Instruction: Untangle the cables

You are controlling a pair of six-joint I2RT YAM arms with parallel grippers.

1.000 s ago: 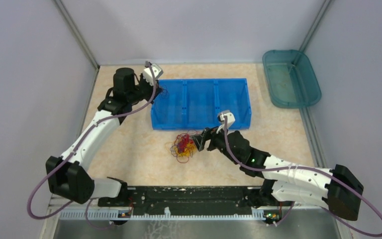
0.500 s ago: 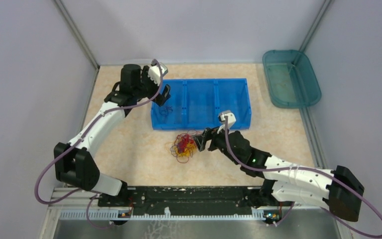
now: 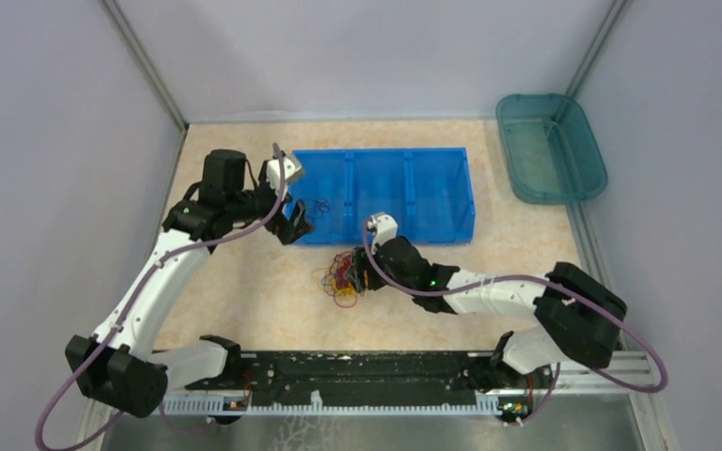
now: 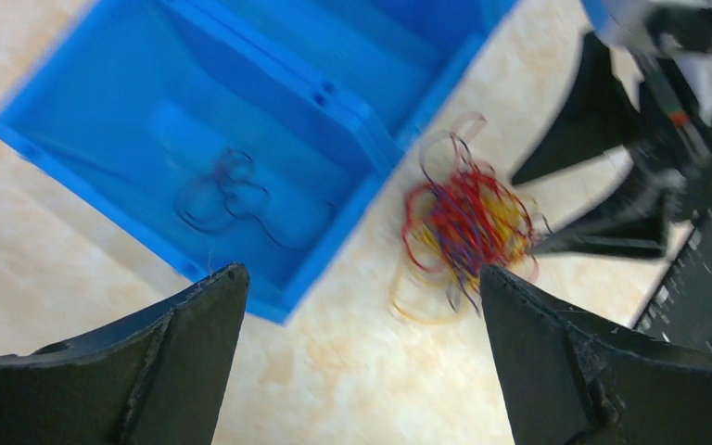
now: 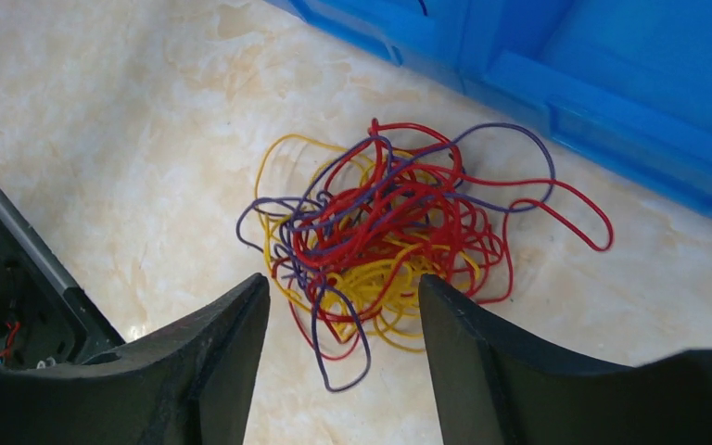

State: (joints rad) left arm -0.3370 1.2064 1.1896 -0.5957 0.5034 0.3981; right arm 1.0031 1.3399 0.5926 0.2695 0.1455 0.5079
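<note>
Left hand (image 4: 362,278) and right hand (image 5: 343,283) both gape wide.

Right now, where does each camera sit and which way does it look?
Top: above and behind, looking down on left arm, right arm, blue bin, cable tangle.
Left wrist: on the left arm, looking down past open left tool at bin and tangle.
Right wrist: low over the tangle, framed by the open right tool.
All share the tangle.

Robot lab cell, grey panel walls (image 3: 47,141), aluminium posts (image 3: 146,61), marbled tabletop (image 3: 254,310)
</note>
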